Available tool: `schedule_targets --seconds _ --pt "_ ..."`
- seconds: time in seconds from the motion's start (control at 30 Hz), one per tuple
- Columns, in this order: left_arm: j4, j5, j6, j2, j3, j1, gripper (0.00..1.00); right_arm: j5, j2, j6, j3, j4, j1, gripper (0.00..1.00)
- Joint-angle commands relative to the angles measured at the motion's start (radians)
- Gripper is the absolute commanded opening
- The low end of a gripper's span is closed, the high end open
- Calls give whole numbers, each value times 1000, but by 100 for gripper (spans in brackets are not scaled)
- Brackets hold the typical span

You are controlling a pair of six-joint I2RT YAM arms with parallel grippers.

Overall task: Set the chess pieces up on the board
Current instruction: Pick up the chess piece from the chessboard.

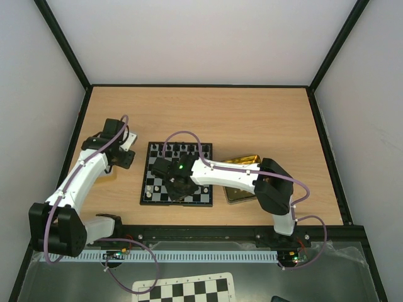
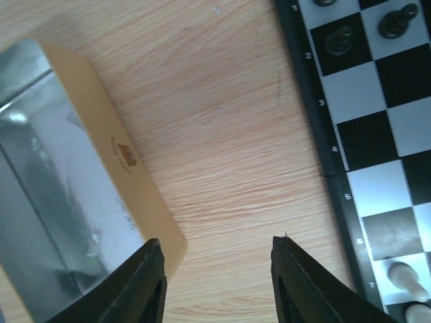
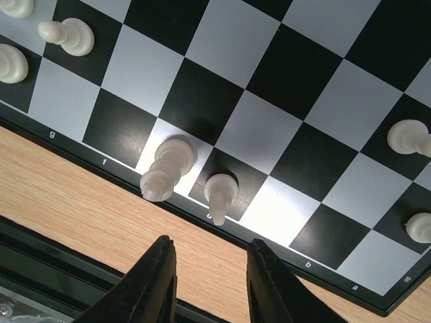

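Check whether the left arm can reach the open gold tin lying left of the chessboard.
Probably yes: the left gripper hangs open and empty right beside the gold tin, over the wooden table, with nothing between them.

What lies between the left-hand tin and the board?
Only bare table, shown in the left wrist view; the tin and board sit apart.

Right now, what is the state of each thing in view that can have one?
board: lying flat, partly set
white pieces: upright on near squares
black pieces: upright on far squares
silver-lined tin: open side up, visible part empty
gold tin: partly hidden, open or shut unclear
left fingers: open, holding nothing
right fingers: open, holding nothing
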Motion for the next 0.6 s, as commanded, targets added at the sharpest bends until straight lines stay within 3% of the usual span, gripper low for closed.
schedule_targets --seconds 0.0,0.23,0.47,0.57 --pt "23 -41 -16 6 -9 38 48 2 14 -17 -14 11 -14 28" --pt "67 -31 4 37 -33 104 57 9 -4 -27 -24 15 -26 27" --pt "158 -96 62 74 -53 178 57 25 -40 -56 -44 11 -36 27" --pt "182 -107 79 94 -13 262 57 44 -64 -74 -48 -4 -38 27"
